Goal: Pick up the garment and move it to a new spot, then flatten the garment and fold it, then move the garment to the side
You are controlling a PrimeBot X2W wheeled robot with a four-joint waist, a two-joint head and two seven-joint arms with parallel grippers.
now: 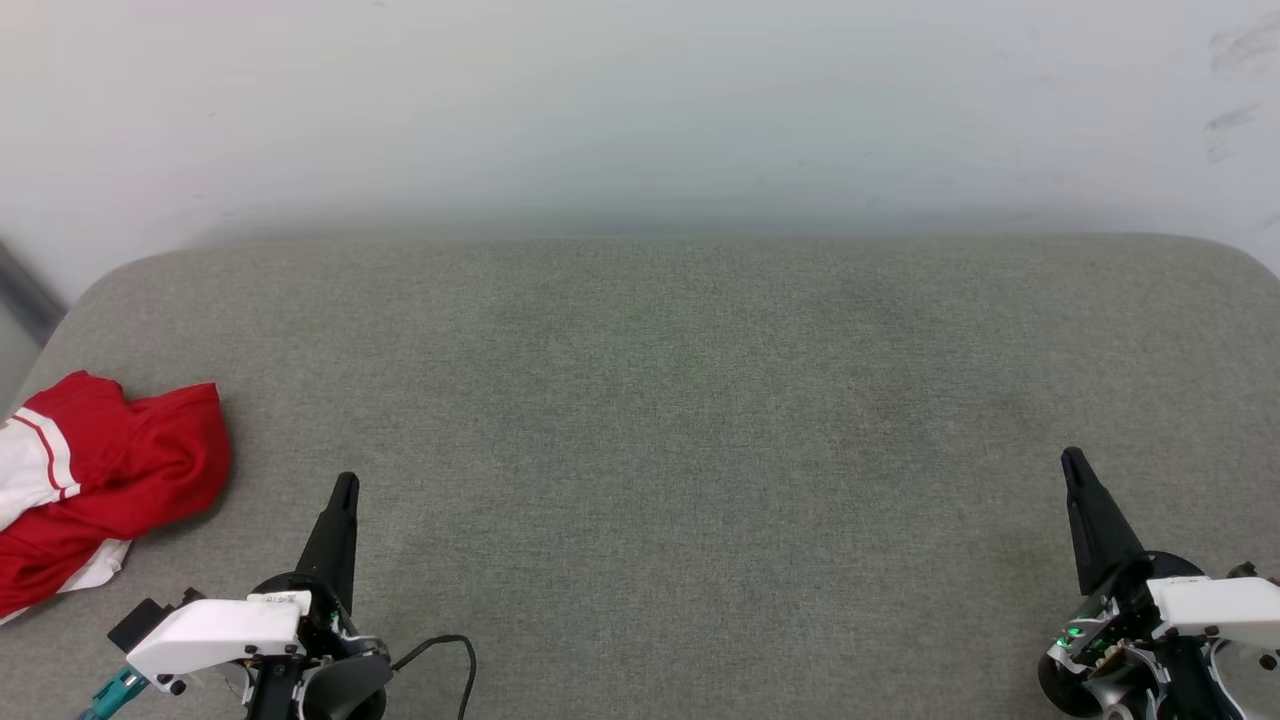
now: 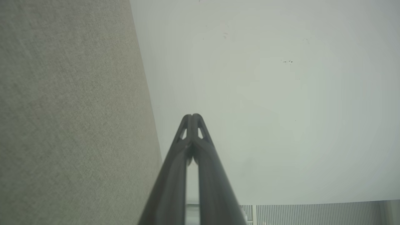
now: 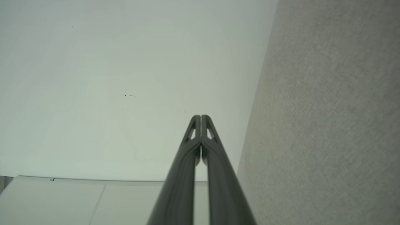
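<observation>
Nearby, crumpled garment (image 1: 110, 480) left of the left claw (image 1: 346, 484), apart.

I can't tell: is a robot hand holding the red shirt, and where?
Nothing. The left hand and right hand are shut and empty; the shirt lies apart.

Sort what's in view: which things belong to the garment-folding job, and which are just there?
Job:
- garment, crumpled at the left edge of the grey fabric surface
- left gripper, shut, holding nothing, to the garment's right
- right gripper, shut, holding nothing, far across from it

Just there:
- black cable looping by the left arm
- white wall behind
</observation>
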